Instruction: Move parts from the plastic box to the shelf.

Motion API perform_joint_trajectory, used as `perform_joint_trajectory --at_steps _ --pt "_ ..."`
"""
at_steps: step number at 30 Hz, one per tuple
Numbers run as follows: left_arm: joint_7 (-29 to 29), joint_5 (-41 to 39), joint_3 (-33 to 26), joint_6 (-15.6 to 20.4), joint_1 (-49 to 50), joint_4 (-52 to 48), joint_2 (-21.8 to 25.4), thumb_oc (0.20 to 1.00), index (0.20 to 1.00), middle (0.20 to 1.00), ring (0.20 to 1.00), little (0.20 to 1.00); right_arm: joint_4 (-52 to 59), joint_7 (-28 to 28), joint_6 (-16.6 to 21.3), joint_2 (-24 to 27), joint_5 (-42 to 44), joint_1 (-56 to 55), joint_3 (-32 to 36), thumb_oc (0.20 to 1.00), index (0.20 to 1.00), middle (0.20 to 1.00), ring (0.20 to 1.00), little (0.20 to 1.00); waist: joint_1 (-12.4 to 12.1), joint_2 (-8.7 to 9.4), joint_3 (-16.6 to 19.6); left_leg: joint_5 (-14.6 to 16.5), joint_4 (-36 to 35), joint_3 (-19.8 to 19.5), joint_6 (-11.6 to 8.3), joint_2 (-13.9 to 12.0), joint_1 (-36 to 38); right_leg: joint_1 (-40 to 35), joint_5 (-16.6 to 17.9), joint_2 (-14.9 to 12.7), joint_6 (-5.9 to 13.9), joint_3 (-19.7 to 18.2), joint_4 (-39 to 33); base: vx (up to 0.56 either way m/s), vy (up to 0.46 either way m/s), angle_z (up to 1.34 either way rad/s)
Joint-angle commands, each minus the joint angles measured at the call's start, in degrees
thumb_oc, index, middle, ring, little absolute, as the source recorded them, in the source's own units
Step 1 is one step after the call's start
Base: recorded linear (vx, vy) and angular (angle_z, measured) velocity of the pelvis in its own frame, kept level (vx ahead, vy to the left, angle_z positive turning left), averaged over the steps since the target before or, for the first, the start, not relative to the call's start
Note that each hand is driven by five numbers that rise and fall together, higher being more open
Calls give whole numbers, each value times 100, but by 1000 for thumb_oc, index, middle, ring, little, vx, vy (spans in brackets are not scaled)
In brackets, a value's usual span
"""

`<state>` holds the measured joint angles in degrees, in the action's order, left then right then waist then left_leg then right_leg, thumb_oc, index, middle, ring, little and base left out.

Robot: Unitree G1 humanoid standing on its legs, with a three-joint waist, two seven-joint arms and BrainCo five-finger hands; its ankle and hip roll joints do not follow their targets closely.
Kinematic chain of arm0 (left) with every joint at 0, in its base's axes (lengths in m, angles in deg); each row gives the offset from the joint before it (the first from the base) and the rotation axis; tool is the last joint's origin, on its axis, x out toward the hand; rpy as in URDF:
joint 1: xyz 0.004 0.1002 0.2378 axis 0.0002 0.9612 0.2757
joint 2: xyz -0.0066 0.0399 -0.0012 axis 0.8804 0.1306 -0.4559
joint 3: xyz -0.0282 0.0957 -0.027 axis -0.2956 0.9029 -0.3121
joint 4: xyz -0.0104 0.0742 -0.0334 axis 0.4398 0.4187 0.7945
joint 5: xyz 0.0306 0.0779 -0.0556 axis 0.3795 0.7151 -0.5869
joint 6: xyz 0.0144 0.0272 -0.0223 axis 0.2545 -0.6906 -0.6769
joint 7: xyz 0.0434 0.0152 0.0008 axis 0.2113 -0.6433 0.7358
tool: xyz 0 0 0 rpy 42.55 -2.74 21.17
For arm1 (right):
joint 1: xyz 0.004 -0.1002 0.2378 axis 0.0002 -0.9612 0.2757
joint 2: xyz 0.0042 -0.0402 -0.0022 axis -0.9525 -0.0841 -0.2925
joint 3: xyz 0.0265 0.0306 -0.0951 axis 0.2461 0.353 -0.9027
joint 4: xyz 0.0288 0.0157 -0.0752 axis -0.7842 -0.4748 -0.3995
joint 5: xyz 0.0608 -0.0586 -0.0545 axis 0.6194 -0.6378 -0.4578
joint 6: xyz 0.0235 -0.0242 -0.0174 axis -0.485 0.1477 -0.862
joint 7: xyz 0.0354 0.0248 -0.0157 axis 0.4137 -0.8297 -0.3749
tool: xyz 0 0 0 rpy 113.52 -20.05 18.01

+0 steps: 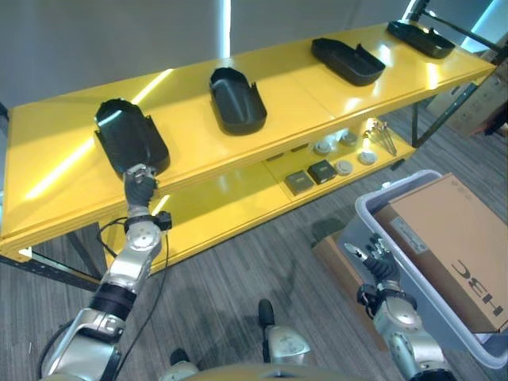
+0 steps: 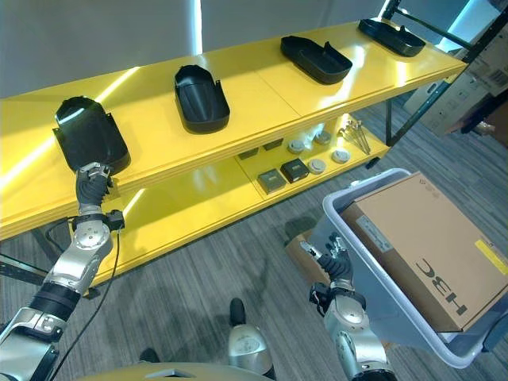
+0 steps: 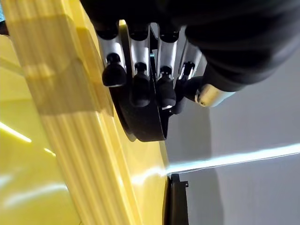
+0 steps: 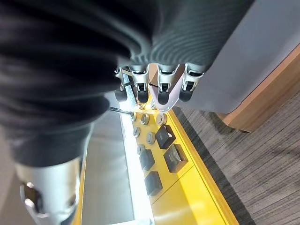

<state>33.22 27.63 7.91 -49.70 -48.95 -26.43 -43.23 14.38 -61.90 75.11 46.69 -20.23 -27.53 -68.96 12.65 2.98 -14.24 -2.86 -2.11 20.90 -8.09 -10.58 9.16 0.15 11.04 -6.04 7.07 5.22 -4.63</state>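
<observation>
four black parts sit along the yellow shelf's top; the leftmost part, upper left of frame, is met by the left hand, fingers curled at its near end. right hand, lower right, hangs relaxed beside the plastic box.

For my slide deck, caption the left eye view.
Left robot hand holds a black part on the yellow shelf.

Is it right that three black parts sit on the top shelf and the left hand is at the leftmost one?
Not quite: the left eye view shows four black parts on the top shelf, not three. The left hand is indeed at the leftmost part.
</observation>
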Motion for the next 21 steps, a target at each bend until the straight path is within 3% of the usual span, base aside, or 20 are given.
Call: perform_joint_trajectory --at_steps 1,11,21 --pt "241 -38 -239 336 -622 396 150 200 200 200 200 200 171 111 195 456 -165 248 -64 1000 1000 1000 1000 1000 46 -71 -27 30 603 -123 206 -290 -627 34 -804 -272 282 -204 700 9 35 -3" --pt "337 -226 -460 390 -1221 1442 399 200 200 200 200 200 136 216 198 698 -107 393 -86 1000 1000 1000 1000 1000 189 -74 -152 79 781 -77 190 -314 -774 197 -854 -279 244 -271 833 -7 22 -7" --pt "307 -449 -560 304 -1882 2171 1049 200 200 200 200 200 196 314 180 988 -33 567 -48 1000 1000 1000 1000 1000 354 -84 -320 218 942 -96 137 -327 -923 368 -984 -318 228 -263 980 4 25 -2"
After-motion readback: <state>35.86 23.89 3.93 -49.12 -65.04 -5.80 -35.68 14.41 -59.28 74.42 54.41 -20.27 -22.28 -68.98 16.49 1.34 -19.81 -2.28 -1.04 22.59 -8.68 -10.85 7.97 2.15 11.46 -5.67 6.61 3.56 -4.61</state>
